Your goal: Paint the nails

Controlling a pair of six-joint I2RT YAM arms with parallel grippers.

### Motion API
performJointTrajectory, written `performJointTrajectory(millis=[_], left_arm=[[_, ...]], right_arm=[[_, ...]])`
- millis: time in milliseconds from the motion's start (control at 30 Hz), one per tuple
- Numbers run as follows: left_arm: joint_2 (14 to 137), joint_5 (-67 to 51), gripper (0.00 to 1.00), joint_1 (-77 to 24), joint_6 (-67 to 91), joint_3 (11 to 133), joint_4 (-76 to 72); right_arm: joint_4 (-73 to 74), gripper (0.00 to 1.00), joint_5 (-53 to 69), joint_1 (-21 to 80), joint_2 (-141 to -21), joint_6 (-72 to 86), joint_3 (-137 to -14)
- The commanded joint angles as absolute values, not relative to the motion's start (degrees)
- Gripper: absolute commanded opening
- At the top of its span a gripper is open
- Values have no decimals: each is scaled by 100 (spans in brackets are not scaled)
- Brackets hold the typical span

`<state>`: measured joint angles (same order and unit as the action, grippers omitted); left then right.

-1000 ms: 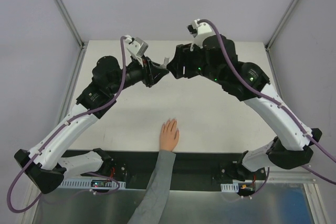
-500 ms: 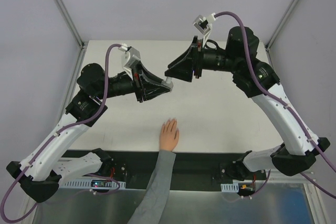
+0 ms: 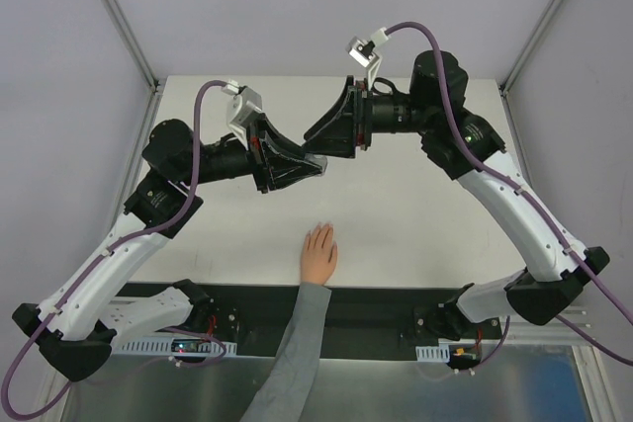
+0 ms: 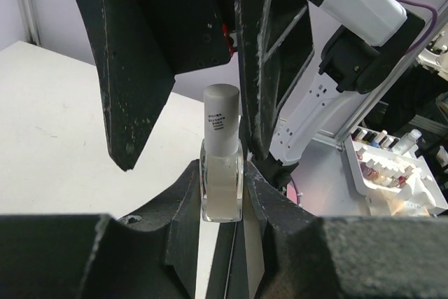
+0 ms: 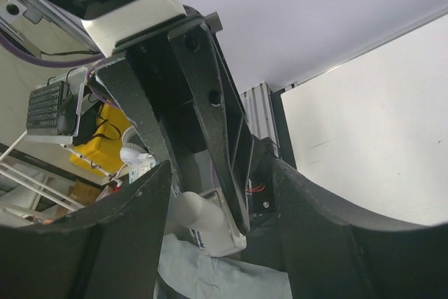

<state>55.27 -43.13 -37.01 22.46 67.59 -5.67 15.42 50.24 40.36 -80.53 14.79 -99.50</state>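
A pale hand (image 3: 318, 256) lies flat at the table's near edge, fingers together and pointing away from me, wrist in a grey sleeve (image 3: 297, 343). Its nails (image 3: 321, 231) are too small to make out. My left gripper (image 3: 305, 167) (image 4: 222, 173) is shut on a small clear bottle (image 4: 222, 190) with a white cap (image 4: 221, 120), held in the air above the table. My right gripper (image 3: 318, 135) (image 5: 220, 166) faces it, open. Its fingers (image 4: 133, 68) stand on either side of the cap without touching it. The bottle also shows in the right wrist view (image 5: 210, 223).
The white table (image 3: 425, 205) stretches under both raised arms. The two grippers meet about mid-table, beyond the hand. A white tray of small bottles (image 4: 392, 173) stands off the table. Metal frame posts (image 3: 119, 17) rise at the back corners.
Both arms have lifted and turned to face each other. In the last half second the right gripper has moved left, closer to the bottle's cap. The hand has not moved.
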Motion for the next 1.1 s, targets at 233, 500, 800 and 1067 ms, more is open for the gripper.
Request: performJointTrajectory(millis=[233,500,800,1067], left_arm=[[5607,-4377,0,-3586,2400,6847,-1020],[5888,-2104,0,-3621,1750,7083,-817],[6416,-1687,0,-3771,1292,7498,-659],[5942,-1916,0,-3771,1519,7058,-229]], right_arm=[[1221,8,4705,4122,-7752,1626,-9659],[4416,1,-2765,6026,-7891,640,-10701],[5232,14,-3553,6338,-8335,705,-11674],[3340,80,-732,5397,-7155,26,-10064]])
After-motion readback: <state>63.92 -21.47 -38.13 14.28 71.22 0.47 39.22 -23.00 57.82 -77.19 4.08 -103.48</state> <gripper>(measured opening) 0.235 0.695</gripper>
